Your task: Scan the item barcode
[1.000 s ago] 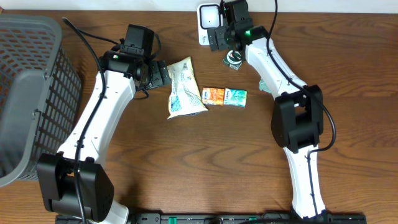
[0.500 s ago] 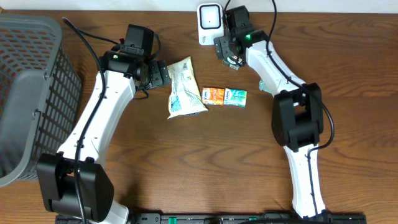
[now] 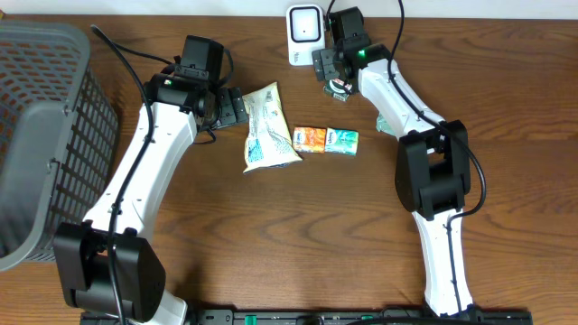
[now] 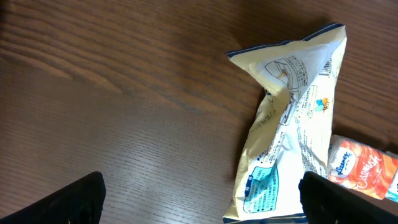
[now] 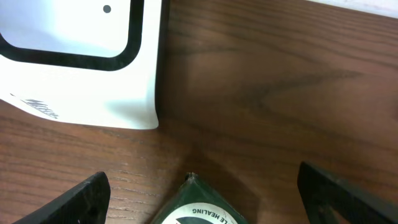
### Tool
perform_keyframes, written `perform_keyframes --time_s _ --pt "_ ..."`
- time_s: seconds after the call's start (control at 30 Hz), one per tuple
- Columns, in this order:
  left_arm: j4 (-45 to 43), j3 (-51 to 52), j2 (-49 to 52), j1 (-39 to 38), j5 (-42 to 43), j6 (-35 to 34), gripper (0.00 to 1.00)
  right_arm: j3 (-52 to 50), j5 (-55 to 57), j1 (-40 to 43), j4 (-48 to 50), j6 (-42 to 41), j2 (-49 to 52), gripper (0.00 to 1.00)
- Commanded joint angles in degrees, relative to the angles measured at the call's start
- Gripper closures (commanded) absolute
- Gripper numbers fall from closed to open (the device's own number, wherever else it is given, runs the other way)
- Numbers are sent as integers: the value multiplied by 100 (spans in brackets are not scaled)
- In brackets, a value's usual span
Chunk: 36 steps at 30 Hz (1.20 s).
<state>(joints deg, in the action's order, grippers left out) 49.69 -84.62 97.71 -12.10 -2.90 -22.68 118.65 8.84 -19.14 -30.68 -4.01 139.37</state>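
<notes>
While the left gripper (image 4: 202,196) and right gripper (image 5: 199,186) both stand wide, a green tin (image 5: 199,213) lettered "HEALING" sits just beside the white scanner (image 5: 74,56).

The left arm (image 3: 149,153) and right arm (image 3: 397,95) have white shells, black joints and black cables.

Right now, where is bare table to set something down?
Bare wood lies between the left arm and right arm, below the snack bag and orange packet; more right of the right arm. Crowded around the scanner and right gripper.
</notes>
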Motion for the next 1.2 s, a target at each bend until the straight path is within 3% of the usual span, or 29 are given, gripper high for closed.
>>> perform_keyframes --time_s 0.0,0.4,0.5,0.77,0.93,1.17 --pt "15 7 2 20 -9 -11 2 -28 66 -13 103 46 52 9" --pt "15 7 2 20 -9 -11 2 -28 48 -42 -269 24 380 13" --pt "15 7 2 20 -9 -11 2 -28 83 -42 -647 26 378 18" --pt "15 7 2 20 -9 -11 2 -26 1115 2 -1543 -42 151 21" --pt "15 7 2 20 -9 -11 2 -24 1349 -9 -1987 -39 -315 19" --pt "15 7 2 20 -11 -11 2 -26 -348 -37 -2774 -68 -490 1"
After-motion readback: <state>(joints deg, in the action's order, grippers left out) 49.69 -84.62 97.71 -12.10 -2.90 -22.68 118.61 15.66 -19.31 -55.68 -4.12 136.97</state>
